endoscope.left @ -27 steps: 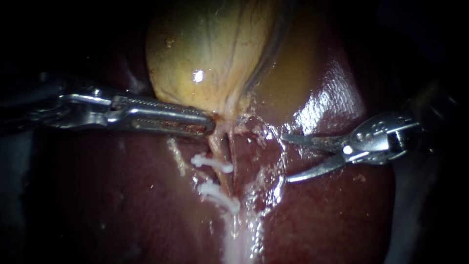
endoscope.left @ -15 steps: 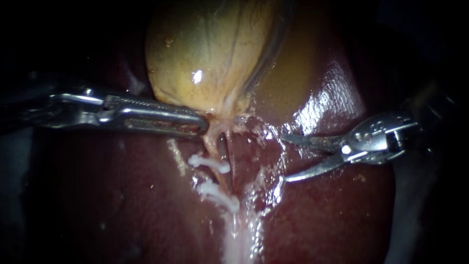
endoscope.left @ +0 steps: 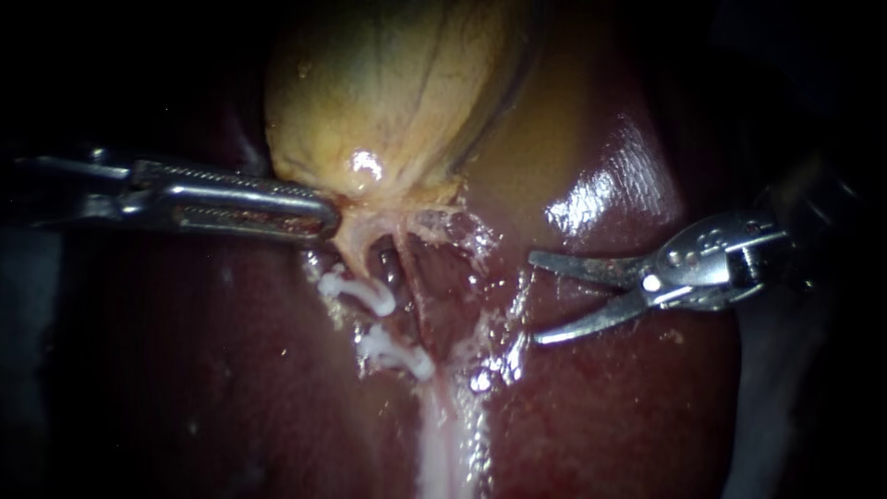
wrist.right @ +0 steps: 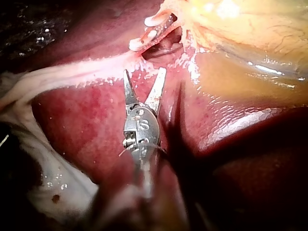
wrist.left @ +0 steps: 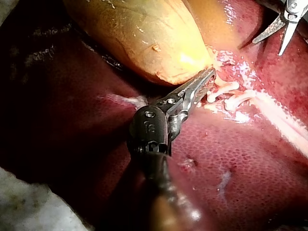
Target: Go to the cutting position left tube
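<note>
1. Right instrument (endoscope.left: 534, 300): blades apart, gripping nothing, poised over the liver (endoscope.left: 647, 416).
2. Left instrument (endoscope.left: 328, 220): jaws clamped on the gallbladder (endoscope.left: 388, 102) neck, I think; the tip is half buried in tissue.
3. Left tube (endoscope.left: 388, 273): lies to the left of my open blades, apart from them. It runs far-to-near with two white clips (endoscope.left: 356, 291) across it.
4. My left jaws sit nearer but are busy holding. The blades should travel left and meet the tube crosswise between the clips.
</note>
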Robot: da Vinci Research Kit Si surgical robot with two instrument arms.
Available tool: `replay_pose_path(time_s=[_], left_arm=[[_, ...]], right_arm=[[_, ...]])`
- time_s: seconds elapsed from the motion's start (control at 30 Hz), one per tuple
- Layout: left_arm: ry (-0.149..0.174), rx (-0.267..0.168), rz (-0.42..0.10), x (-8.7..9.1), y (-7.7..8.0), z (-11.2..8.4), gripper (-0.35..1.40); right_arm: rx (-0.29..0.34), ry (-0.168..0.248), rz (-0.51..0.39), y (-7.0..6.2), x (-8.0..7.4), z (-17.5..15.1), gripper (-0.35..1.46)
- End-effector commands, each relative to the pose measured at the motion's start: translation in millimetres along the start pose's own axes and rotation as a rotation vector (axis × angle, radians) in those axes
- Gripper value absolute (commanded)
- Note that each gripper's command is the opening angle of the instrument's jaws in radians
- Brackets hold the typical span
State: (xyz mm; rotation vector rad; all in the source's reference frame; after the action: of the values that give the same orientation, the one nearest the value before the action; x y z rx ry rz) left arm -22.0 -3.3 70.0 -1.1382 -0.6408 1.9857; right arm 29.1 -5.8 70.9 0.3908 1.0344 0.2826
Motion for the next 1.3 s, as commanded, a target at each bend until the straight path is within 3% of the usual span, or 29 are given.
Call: replay_pose_path(time_s=[0.03,0.67,1.3], left_arm=[[0.0,0.0,0.0,0.0,0.0,0.0,-0.35],[0.001,0.002,0.0,0.0,0.2,0.0,-0.35],[0.005,0.004,-0.002,0.1,0.7,0.2,-0.35]], right_arm=[[0.002,0.0,0.0,-0.1,0.1,0.2,1.43],[0.053,0.017,-0.006,-2.4,0.2,7.2,1.43],[0.078,0.001,0.004,-3.0,-1.3,12.0,1.43]])
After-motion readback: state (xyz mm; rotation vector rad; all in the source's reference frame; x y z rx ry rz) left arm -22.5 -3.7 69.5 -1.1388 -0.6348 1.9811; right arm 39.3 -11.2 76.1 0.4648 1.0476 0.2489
